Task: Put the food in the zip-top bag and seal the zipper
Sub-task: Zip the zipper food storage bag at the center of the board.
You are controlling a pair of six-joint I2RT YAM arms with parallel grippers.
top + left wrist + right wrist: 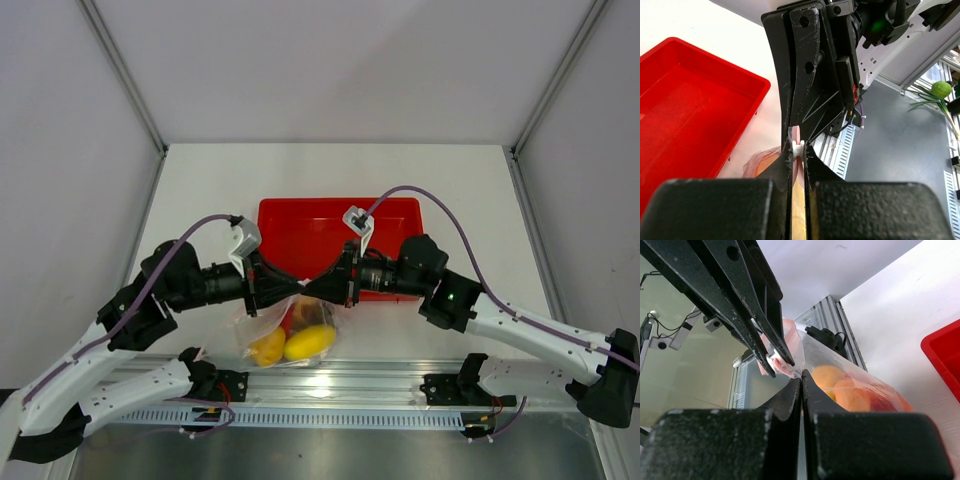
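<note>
The zip-top bag [290,335] hangs between both grippers just in front of the red tray, lifted off the table. It holds the food: two yellow fruits [310,342] and orange and red pieces [852,392]. My left gripper [297,287] is shut on the pinkish zipper [796,135] at a small white slider [798,148]. My right gripper [313,287] faces it tip to tip and is shut on the bag's mouth edge [799,371]. In the right wrist view the left gripper's fingers [757,335] pinch the slider [774,359] right above my right gripper [801,379].
The red tray [385,215] lies behind the grippers and shows nothing in it; it also shows in the left wrist view [670,115]. A metal rail [350,385] runs along the table's near edge. A green plant-like object [941,89] sits off the table.
</note>
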